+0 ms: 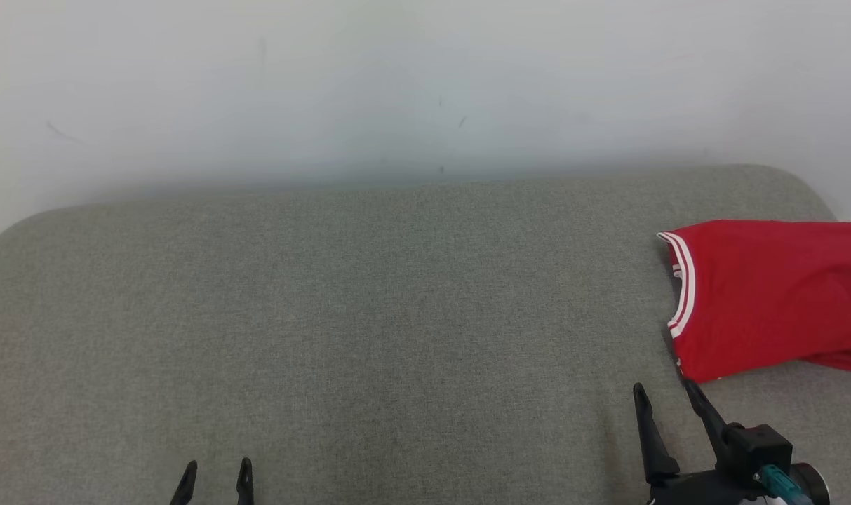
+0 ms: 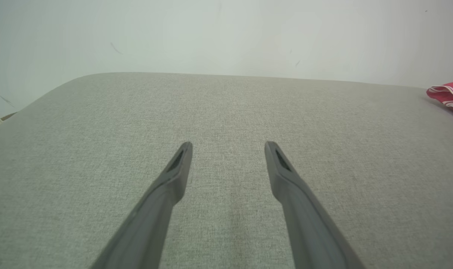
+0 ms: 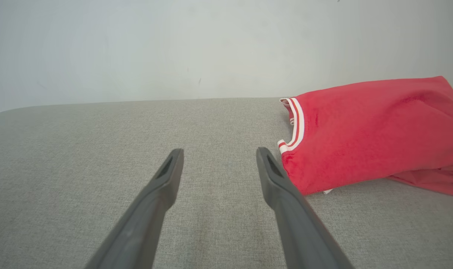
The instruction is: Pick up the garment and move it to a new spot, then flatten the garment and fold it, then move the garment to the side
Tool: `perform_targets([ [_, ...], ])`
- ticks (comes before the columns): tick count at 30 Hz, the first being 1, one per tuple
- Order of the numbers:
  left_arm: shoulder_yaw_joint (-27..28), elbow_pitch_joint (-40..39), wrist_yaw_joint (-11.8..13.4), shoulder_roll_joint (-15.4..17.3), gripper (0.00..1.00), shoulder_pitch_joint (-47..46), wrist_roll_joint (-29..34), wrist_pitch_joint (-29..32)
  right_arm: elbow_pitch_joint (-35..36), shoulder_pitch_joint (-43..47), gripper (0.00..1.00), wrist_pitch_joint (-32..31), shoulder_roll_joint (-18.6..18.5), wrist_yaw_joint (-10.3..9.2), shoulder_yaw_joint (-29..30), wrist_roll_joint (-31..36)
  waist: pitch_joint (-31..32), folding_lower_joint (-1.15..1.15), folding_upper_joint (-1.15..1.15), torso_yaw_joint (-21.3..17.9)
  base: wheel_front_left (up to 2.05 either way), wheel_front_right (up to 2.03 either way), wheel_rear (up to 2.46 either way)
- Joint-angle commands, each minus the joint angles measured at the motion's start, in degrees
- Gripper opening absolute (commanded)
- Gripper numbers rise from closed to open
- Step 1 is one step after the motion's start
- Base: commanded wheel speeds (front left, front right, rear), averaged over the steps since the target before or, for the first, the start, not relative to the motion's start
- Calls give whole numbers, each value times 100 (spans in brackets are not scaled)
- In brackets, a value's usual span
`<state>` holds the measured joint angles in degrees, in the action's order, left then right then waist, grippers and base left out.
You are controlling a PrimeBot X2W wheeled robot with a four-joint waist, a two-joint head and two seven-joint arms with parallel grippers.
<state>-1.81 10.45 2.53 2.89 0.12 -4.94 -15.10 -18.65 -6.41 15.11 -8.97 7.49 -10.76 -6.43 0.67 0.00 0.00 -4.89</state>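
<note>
Garment: your red garment lies at the right end of the grey padded surface. It looks folded, though it runs past the picture's edge.
Long axis: left to right, with the white-striped trim facing the middle.
Right tool: spread wide and empty, with the garment's near corner just ahead and to the right of its tips.
Left tool: spread wide and empty, well apart from the garment.
Nearer arm: the right one, so lead with it.
</note>
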Motion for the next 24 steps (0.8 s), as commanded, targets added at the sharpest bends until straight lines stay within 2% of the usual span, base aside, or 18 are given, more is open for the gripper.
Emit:
perform_targets([
  [1, 4, -12, -22, -3, 0, -2, -13, 1, -8, 5, 0, 0, 6, -1, 3, -8, 5, 0, 0, -1, 0, 0, 0],
  [6, 18, 175, -35, -11, 0, -6, -116, 50, -141, 93, 0, -27, 42, -1, 15, -124, 5, 0, 0, 4, 0, 0, 0],
  [7, 69, 212, -63, -10, 0, -53, -357, 134, -121, 90, 0, -85, 56, -1, 59, -376, 3, 0, 0, 12, 0, 0, 0],
  [24, 197, 208, -262, -8, 0, -160, -2154, 520, -30, 27, 0, -517, 143, -1, 386, -2153, -9, 0, 0, 74, 0, 0, 0],
])
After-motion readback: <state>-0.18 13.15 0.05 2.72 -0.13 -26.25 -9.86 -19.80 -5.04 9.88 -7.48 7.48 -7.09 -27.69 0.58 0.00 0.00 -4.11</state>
